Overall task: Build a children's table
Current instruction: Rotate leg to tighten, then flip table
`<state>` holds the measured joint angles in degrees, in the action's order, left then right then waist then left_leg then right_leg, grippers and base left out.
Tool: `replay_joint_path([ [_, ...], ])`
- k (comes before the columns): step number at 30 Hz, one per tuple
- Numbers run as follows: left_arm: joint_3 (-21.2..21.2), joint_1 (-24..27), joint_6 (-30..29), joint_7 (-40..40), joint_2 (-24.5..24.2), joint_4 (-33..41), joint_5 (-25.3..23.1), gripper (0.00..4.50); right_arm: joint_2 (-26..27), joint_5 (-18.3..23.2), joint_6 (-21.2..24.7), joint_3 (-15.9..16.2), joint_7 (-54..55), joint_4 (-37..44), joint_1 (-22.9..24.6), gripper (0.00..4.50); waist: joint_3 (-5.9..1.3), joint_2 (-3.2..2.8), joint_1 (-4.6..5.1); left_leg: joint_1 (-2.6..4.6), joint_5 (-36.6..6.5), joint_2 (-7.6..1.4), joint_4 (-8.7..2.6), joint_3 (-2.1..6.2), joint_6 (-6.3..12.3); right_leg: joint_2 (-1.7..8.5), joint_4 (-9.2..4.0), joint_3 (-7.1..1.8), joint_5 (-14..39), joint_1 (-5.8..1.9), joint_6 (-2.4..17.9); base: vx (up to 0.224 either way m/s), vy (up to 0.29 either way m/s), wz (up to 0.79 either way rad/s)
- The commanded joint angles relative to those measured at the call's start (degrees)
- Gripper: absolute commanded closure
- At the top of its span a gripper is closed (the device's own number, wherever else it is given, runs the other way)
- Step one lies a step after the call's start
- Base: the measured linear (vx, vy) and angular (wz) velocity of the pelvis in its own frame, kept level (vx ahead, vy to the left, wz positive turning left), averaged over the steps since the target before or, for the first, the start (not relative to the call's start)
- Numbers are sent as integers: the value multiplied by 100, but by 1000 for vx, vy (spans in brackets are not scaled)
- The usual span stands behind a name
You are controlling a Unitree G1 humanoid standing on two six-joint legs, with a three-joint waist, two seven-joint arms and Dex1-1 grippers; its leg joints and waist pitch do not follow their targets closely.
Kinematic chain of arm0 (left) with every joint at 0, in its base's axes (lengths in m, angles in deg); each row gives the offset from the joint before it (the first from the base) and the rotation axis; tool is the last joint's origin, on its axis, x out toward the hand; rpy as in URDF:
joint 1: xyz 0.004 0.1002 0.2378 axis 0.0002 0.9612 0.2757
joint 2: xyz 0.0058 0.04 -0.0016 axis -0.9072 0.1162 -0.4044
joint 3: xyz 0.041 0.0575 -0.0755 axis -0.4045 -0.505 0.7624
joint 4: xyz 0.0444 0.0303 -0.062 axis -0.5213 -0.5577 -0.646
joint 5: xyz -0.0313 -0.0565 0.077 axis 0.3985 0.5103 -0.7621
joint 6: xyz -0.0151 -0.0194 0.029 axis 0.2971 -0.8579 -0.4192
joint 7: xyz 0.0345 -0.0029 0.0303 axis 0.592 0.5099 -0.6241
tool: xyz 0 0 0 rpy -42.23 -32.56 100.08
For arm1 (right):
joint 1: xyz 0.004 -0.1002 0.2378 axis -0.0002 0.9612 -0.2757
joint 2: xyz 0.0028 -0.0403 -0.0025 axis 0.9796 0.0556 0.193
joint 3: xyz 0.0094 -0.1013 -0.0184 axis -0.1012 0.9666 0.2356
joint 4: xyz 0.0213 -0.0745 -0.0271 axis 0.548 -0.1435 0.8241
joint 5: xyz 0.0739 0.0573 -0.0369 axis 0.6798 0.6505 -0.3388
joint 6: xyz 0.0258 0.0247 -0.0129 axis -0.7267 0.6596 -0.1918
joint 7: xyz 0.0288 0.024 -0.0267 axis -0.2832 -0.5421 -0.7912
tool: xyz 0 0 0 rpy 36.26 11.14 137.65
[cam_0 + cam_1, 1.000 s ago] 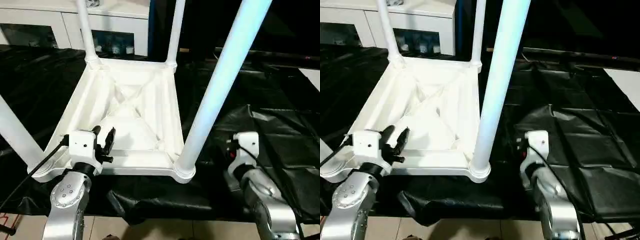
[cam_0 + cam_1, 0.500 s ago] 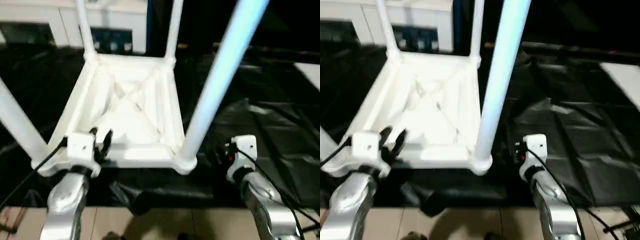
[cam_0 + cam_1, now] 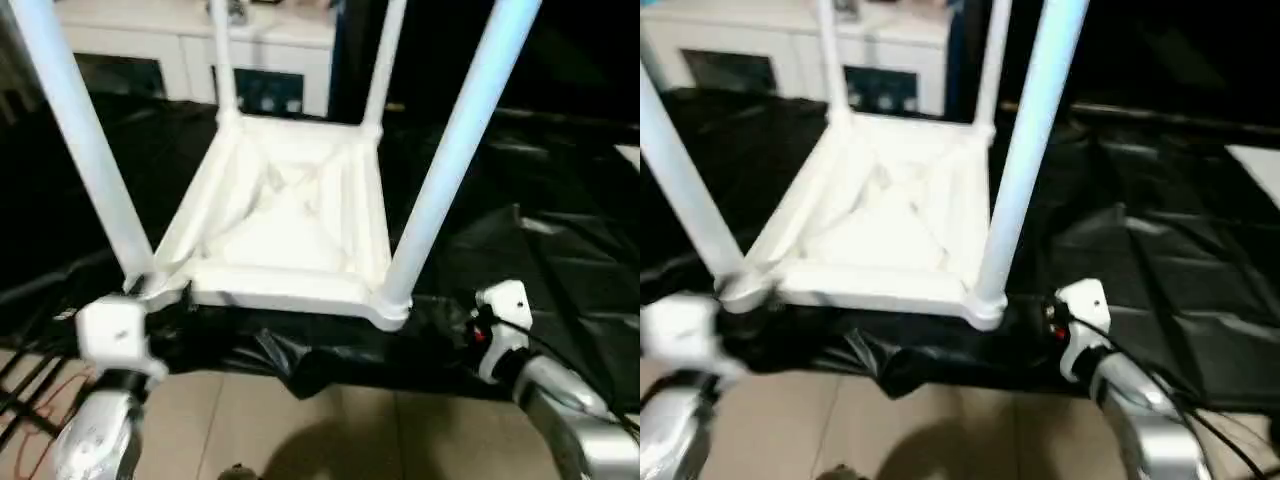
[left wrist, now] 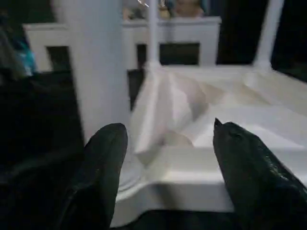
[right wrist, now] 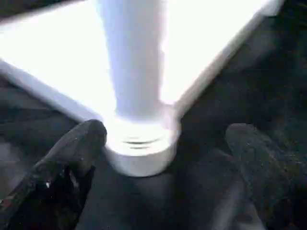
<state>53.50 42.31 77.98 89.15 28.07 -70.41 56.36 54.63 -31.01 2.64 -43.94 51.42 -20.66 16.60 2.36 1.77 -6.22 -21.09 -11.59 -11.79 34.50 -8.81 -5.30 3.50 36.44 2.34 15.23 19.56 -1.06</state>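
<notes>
Table (image 3: 290, 215) sits upside down on black sheet (image 3: 560, 250), four legs up, tops cut off by frame edge. Left gripper (image 4: 165, 167) just short of table's near-left corner socket, fingers spread, nothing held. Right gripper (image 5: 163, 163) wide open facing near-right socket, leg base between fingers, contact hard to tell. White cabinet (image 3: 180, 50) behind table, blurry.

White children's table (image 3: 885, 215) lying upside down on black sheeting (image 3: 1160, 270), four legs pointing up, the near right leg (image 3: 1025, 150) seated in its corner socket. White cabinet (image 3: 790, 50) behind. Right arm (image 3: 1120, 385) beside the near right corner; left arm (image 3: 675, 350) beside the near left.
</notes>
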Motion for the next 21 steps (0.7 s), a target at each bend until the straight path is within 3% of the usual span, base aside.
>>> replay_joint_path([
  [1,62,-1,-12,-177,55,93,-25,95,-150,325,200,113,-491,253,23,0,-146,-6,39,56,-2053,-191,-591,90,8,384,-650,-217,1725,-5,505,0,0,0],
  [3,167,-96,-3,-283,28,23,-11,77,-259,490,350,253,-790,375,29,0,-156,29,65,15,-1880,-180,-594,95,8,387,-653,-217,1639,-19,458,0,0,0],
  [6,243,-221,-71,-279,-47,-36,69,57,-323,498,387,386,-922,454,-6,0,-171,76,91,12,-1744,-180,-581,83,-19,383,-644,-220,1353,1,450,0,0,0],
  [12,532,-728,-383,-368,-314,-551,230,6,-114,329,228,532,-824,167,-330,0,-232,61,83,36,-1278,-164,-522,65,9,357,-531,-227,256,-18,614,0,0,0],
  [14,594,-865,-421,-414,-394,-696,210,6,-42,332,211,568,-788,102,-400,0,-237,71,86,49,-1214,-151,-511,52,7,347,-517,-225,150,-2,664,0,0,0],
  [21,950,-1536,-857,-835,-667,-1459,181,6,71,279,202,941,-982,19,-702,0,-257,62,86,50,-1012,-151,-505,57,-5,357,-458,-216,-252,-62,741,0,0,0],
])
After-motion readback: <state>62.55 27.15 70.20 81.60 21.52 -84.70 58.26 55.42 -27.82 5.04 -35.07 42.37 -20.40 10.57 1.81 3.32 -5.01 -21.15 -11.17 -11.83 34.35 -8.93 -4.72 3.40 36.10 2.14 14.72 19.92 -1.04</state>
